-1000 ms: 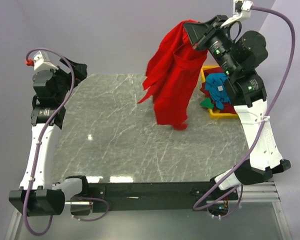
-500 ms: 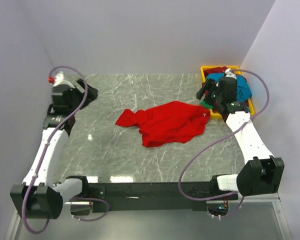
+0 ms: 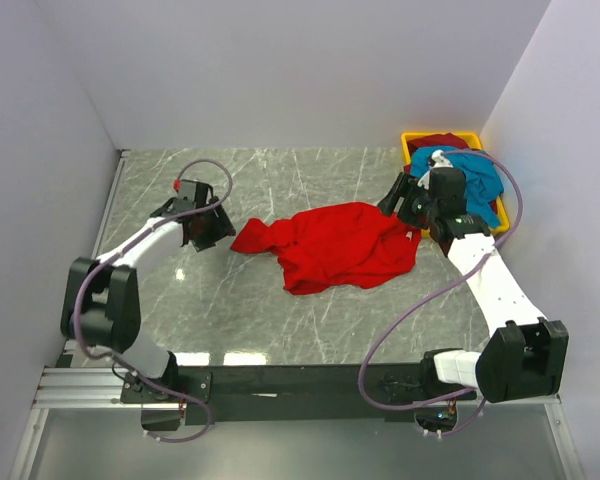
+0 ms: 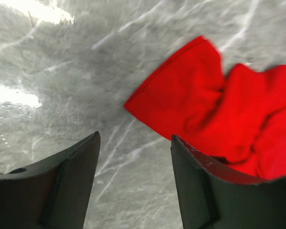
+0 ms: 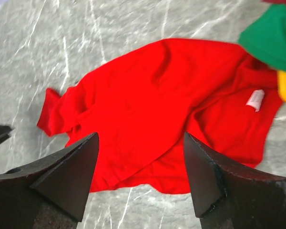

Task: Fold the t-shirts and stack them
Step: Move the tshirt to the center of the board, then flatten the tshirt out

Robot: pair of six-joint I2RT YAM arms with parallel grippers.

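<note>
No readable text anywhere, white tag (image 5: 255, 99) on red t-shirt (image 5: 157, 105) illegible

Marble table (image 3: 230, 310): red t-shirt (image 3: 340, 245), yellow bin (image 3: 407, 143).

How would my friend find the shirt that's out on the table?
Look at the grey marble table; near its middle lies a crumpled bright red t-shirt. The other shirts, like the teal-blue shirt, are heaped in the yellow bin at the far right corner, but this one lies alone on the stone.
</note>
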